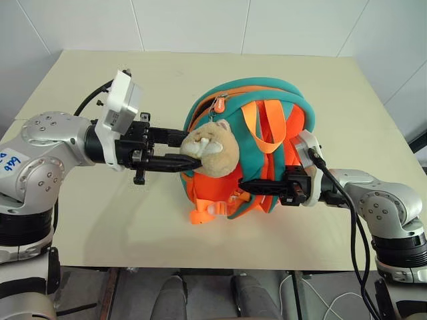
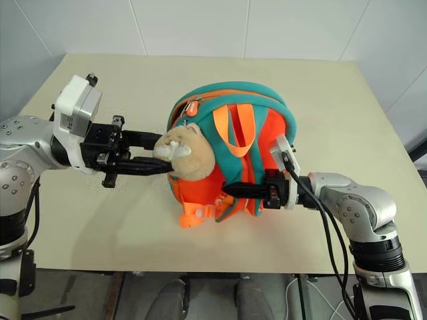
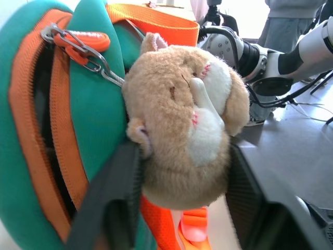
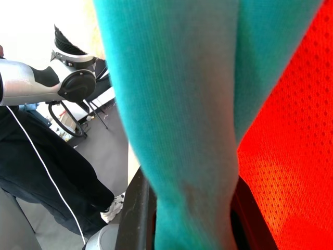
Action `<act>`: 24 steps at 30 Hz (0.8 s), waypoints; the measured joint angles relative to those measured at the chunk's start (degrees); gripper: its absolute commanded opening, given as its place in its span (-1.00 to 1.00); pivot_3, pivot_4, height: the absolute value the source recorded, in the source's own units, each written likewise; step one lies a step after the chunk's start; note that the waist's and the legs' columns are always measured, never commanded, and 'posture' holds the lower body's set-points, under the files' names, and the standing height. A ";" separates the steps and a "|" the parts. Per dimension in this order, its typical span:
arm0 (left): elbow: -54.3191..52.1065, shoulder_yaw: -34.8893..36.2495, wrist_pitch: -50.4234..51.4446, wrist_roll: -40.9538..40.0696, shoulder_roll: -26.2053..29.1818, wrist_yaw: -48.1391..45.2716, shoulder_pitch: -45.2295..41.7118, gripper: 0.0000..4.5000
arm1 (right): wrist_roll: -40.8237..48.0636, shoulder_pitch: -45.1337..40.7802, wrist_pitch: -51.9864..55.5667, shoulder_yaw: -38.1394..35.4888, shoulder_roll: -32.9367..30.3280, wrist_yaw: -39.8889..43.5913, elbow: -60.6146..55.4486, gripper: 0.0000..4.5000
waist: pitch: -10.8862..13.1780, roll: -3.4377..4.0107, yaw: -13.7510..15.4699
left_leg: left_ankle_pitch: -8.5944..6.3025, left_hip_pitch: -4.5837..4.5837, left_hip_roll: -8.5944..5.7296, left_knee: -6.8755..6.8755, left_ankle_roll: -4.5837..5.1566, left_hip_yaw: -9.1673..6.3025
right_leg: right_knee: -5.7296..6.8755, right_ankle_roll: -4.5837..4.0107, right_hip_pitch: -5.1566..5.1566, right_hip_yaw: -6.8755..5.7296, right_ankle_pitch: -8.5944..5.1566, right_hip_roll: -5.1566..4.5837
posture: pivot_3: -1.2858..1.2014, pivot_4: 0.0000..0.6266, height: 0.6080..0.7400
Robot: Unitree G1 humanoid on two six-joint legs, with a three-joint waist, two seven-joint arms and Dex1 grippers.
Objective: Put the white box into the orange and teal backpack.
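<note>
We see soft matt cloth on the orange and teal backpack [image 1: 267, 133], its teal trim smooth-knit, an orange panel [image 4: 291, 156] showing open mesh weave. The plush head [image 3: 182, 140] looks fuzzy, tan and white. A shiny metal clip [image 3: 86, 54] gleams by the zipper. The table [image 1: 80, 220] looks smooth and matt, cream. The left end effector [image 1: 183, 151] has matt black fingers.

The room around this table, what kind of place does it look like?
Probably a robot lab or test room: a plain beige table against bare white panelled walls, another robot arm on a stand, cables on the grey floor, and a person standing nearby.
</note>
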 measured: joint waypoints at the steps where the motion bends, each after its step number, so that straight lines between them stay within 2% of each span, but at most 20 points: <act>1: 1.00 0.06 -0.29 0.31 0.12 -0.05 -0.71 -0.60 | 0.02 0.02 -0.03 0.00 0.07 -0.13 -0.01 -0.93 | 0.00 0.00 0.00 | 0.00 0.00 0.00 0.00 0.00 0.00 | 0.00 0.00 0.00 0.00 0.00 0.00 | 0.03 -0.52 1.00; 2: 1.76 0.18 -0.33 0.54 0.69 -0.21 -1.43 -0.70 | 0.04 0.04 -0.09 0.00 0.11 -0.20 -0.08 -0.93 | 0.00 0.00 -0.01 | 0.00 0.00 0.00 0.00 0.00 0.00 | 0.01 0.00 0.00 0.00 0.00 0.00 | 0.03 -0.52 1.00; 5: 4.50 1.05 0.01 0.36 3.56 -1.76 -3.25 -0.70 | 0.14 0.32 -0.31 -0.05 0.12 -0.30 -0.40 -0.93 | 0.00 0.00 -0.19 | 0.00 0.00 0.00 -0.02 0.00 0.00 | 0.00 0.00 -0.01 0.00 0.00 0.01 | 0.03 -0.52 1.00; 9: 8.60 4.04 3.32 -1.16 11.81 -6.08 -3.72 -0.70 | 0.31 1.30 -0.49 -0.47 0.12 -0.68 -1.26 -0.93 | 0.00 0.00 -0.43 | 0.00 0.03 0.03 -0.20 0.00 0.00 | -0.02 -0.04 -0.07 0.00 -0.03 0.03 | 0.03 -0.52 1.00; 10: 9.40 4.50 3.34 -0.74 14.98 -8.18 -2.32 -0.70 | 0.34 1.51 -0.48 -0.59 0.12 -0.87 -1.50 -0.93 | 0.01 0.02 -0.45 | 0.00 0.05 0.03 -0.25 0.00 0.03 | -0.04 -0.06 -0.07 0.01 -0.04 0.02 | 0.03 -0.52 1.00; 13: 10.98 4.82 1.00 2.45 19.86 -12.18 4.76 -0.70 | 0.66 2.18 -0.46 -1.00 0.15 -1.37 -2.08 -0.93 | 0.00 0.04 -0.37 | 0.00 0.19 0.05 -0.41 0.00 0.09 | -0.06 -0.13 -0.04 0.04 -0.08 0.00 | 0.03 -0.52 1.00; 20: 14.34 2.33 -3.94 8.10 18.25 -13.66 10.49 -0.70 | 1.33 2.83 -0.19 -1.22 0.14 -2.76 -2.47 -0.93 | 0.01 -0.01 -0.07 | 0.01 0.19 0.12 -0.42 -0.02 0.11 | -0.06 -0.18 -0.03 0.01 -0.10 0.04 | 0.03 -0.52 1.00; 22: 14.38 -0.57 -7.01 10.98 9.72 -9.52 11.18 -0.70 | 1.40 3.23 -0.14 -1.50 0.46 -3.62 -2.46 -0.93 | -0.13 0.27 0.50 | 0.01 0.23 0.07 -0.39 -0.01 0.11 | -0.04 -0.17 0.04 0.01 -0.10 -0.01 | 0.03 -0.52 1.00; 24: 13.88 -5.05 -9.53 13.56 3.14 -6.63 13.48 -0.70 | 1.61 3.65 0.01 -1.52 1.17 -4.69 -2.72 -0.93 | -0.12 0.12 0.76 | 0.01 0.20 0.12 -0.34 -0.01 0.07 | 0.00 -0.15 0.02 0.00 -0.09 0.07 | 0.03 -0.52 1.00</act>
